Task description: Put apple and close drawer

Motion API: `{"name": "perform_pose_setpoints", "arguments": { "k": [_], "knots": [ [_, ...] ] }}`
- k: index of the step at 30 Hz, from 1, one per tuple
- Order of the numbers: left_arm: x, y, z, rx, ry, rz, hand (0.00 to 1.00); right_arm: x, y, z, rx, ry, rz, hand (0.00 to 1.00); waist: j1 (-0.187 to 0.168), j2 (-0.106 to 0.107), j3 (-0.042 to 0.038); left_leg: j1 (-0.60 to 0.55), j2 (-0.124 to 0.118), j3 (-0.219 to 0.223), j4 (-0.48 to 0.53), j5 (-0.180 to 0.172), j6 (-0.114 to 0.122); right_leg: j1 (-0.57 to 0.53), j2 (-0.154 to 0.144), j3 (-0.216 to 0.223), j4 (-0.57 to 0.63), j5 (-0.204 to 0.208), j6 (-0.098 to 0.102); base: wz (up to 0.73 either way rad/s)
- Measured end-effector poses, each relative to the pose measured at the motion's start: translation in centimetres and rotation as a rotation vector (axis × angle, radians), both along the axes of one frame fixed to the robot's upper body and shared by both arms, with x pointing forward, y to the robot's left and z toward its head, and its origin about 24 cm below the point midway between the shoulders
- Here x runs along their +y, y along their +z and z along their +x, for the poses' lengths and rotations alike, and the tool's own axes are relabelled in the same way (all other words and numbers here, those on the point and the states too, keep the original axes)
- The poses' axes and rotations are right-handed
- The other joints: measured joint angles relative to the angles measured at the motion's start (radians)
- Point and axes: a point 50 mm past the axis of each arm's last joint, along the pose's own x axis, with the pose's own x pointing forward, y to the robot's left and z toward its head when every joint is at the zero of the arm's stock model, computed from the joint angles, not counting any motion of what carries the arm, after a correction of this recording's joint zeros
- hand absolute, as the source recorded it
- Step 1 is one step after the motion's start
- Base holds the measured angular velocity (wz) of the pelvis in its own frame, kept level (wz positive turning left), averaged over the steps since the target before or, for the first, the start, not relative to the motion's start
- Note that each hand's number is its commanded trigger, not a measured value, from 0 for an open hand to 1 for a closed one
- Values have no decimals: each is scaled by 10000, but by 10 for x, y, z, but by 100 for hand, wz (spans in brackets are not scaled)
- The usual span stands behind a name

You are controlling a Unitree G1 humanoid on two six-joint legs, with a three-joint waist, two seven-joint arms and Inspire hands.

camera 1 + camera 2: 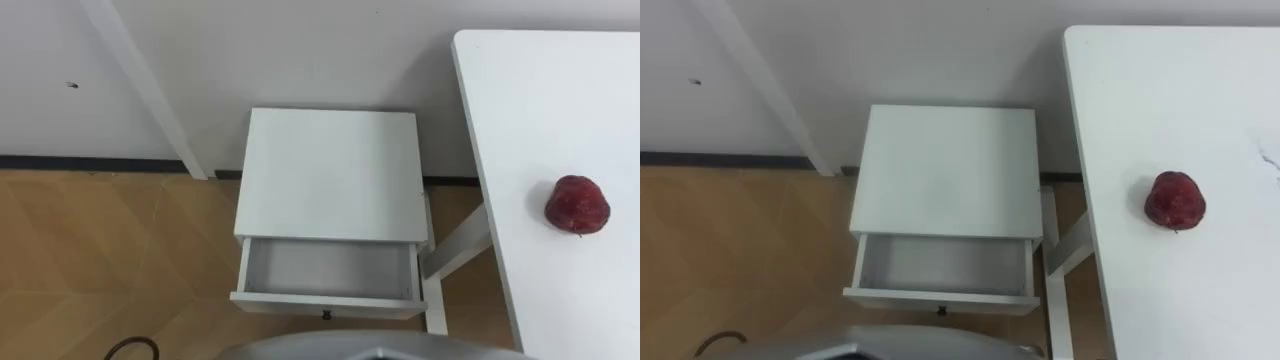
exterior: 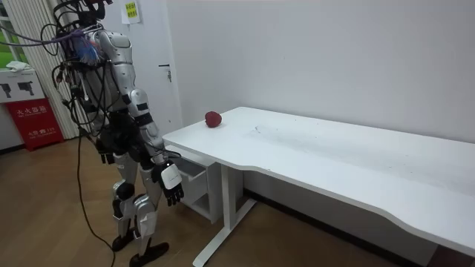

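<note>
A dark red apple (image 1: pixel 577 205) lies on the white table (image 1: pixel 540 110) to my right, near its left edge. Against the wall ahead stands a white nightstand (image 1: pixel 332 175), and its drawer (image 1: pixel 328 303) is pulled out with nothing inside. In the room view I stand upright facing the nightstand, arms hanging at my sides. My right hand (image 2: pixel 172 185) hangs by my thigh with relaxed fingers, well below the apple (image 2: pixel 214 119) and holding nothing. My left hand (image 2: pixel 108 157) hangs on the far side of my body, partly hidden.
A white table leg (image 1: pixel 455 252) stands close to the right of the drawer. A slanted white post (image 1: pixel 150 90) runs down the wall left of the nightstand. Wooden floor (image 1: pixel 110 260) lies open on the left. A red box (image 2: pixel 35 122) stands behind me.
</note>
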Motion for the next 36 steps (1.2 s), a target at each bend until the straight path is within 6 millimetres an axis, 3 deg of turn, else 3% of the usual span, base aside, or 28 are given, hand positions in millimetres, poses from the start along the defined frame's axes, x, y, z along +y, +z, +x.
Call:
{"name": "perform_pose_setpoints", "arguments": {
  "k": [10,16,19,27,36],
  "knots": [
    [3,1,5,-415,109,257,0,1,0,4,-800,-1855,210,0,35,-6,7,-41,17,105,8,-1,0,-154,10,203,42,3,-3,-4],
    [6,2,4,-511,485,337,0,0,0,4,-1909,-6246,455,0,-46,36,8,-63,22,259,26,-15,23,-144,-1,202,47,5,1,-1],
    [9,3,2,-673,914,493,0,-6,2,5,-2767,-8961,498,0,-336,91,25,-84,28,314,-10,-20,32,-154,-4,200,71,5,1,7],
    [25,9,-8,-1114,1970,1213,0,-33,10,3,-5103,-16184,-35,0,-821,158,-100,-88,13,330,19,-45,72,-169,-16,236,77,0,10,0],
    [28,11,0,-1663,2227,1302,0,-60,24,8,-6228,-19752,-1467,0,-854,97,-144,-216,39,487,17,-37,84,-341,-23,265,184,-1,11,-1]
  ]
}}
